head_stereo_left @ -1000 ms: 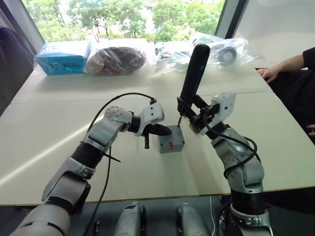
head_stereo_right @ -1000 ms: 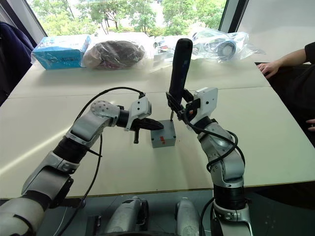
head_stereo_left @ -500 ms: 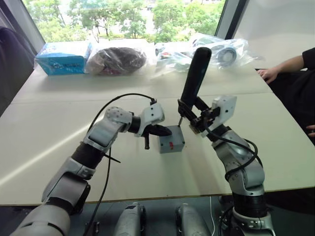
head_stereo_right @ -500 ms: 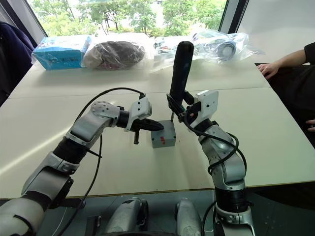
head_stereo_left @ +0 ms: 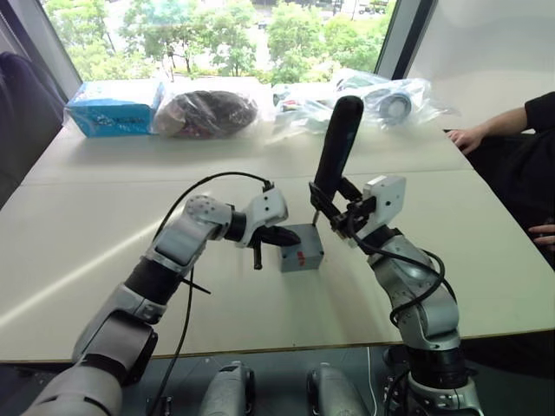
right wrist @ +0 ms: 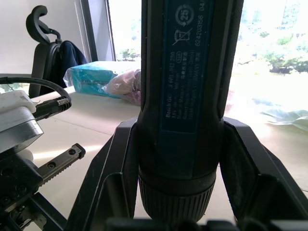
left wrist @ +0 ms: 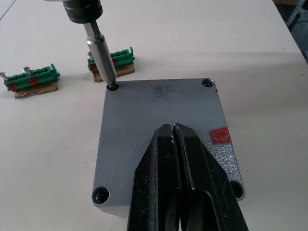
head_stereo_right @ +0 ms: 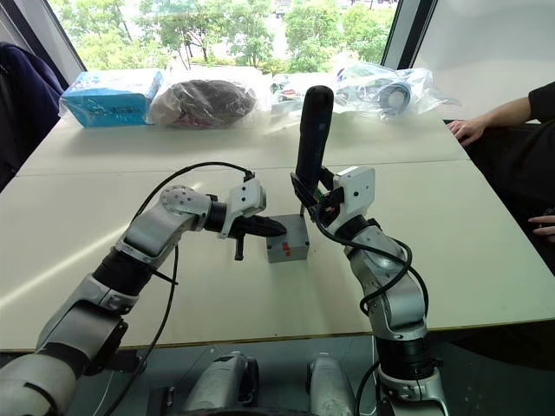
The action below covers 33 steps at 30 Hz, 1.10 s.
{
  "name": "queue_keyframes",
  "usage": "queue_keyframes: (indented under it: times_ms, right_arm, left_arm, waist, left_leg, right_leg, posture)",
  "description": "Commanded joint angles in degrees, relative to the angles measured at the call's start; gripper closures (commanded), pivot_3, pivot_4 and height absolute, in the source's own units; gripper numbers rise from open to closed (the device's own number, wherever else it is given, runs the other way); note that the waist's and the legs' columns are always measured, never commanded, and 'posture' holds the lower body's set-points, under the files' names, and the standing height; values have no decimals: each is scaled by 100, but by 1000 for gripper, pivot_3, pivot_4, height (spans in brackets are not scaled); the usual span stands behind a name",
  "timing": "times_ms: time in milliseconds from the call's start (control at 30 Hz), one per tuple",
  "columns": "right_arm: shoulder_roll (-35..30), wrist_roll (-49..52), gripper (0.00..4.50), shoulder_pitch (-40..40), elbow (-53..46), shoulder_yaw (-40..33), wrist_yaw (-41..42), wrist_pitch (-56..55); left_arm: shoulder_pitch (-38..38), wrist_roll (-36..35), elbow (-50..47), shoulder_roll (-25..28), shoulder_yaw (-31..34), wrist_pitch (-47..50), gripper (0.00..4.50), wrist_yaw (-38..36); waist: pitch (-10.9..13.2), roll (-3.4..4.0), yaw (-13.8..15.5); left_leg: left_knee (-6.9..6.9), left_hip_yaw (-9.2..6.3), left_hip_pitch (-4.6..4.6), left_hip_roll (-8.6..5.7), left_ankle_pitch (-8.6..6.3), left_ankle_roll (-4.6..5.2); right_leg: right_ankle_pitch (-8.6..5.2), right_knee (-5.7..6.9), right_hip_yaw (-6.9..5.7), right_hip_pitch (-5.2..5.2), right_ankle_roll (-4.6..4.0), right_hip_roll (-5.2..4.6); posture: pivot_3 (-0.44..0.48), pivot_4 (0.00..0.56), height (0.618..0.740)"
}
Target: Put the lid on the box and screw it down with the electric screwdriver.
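— Check left gripper (left wrist: 174,132) against one second ago.
— Found as before: fingers pressed together with nothing between them, tips resting on top of the lid (left wrist: 159,110), near its middle.

— Locate lid and box (head_stereo_left: 302,253).
— Seated on the box, edges flush. Standing on the desk (head_stereo_left: 87,251) about midway between its left and right edges, nearer the front edge than the far one. No shift relative to the desk; only a slight shift of the whole view.

— Check right gripper (head_stereo_left: 336,201).
— Clamped around the lower body of the electric screwdriver (head_stereo_left: 336,143), one finger on each side. Held almost upright, top leaning slightly toward the right edge, much as earlier.

— Verify bit (left wrist: 101,53).
— Set in one corner hole of the lid, on the side away from the left gripper. Remaining three corner holes visible and open.

— Note surroundings.
— Two green parts (left wrist: 30,79) on the desk just beyond that corner.
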Motion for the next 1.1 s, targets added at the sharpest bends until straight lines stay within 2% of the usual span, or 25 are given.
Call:
queue_keyframes:
  times_ms: [33,500,1100]
  right_arm:
    - [-25,-50,2713,340,498,155,-52,448]
    - [-2,6,2713,294,580,116,-250,522]
    - [-102,199,2713,156,211,33,-201,532]
  left_arm:
    - [130,115,-121,19,-36,67,4500,33]
    - [152,136,-95,6,-43,41,4500,46]
    - [147,146,-65,-40,-47,56,4500,65]
  waist:
    - [-8,0,0]
    - [-40,-14,4]
    - [-46,-18,-2]
  left_leg:
    - [0,0,0,0,0,0]
    - [-26,-1,7,-7,-1,-1]
    - [-60,-2,9,-9,-1,-1]
  right_leg:
    - [0,0,0,0,0,-1]
    - [-14,-6,-6,-1,-26,-44]
    - [-16,-25,-7,-6,-30,-55]
  posture:
    - [0,150,740]
    - [0,150,740]
    - [0,150,740]
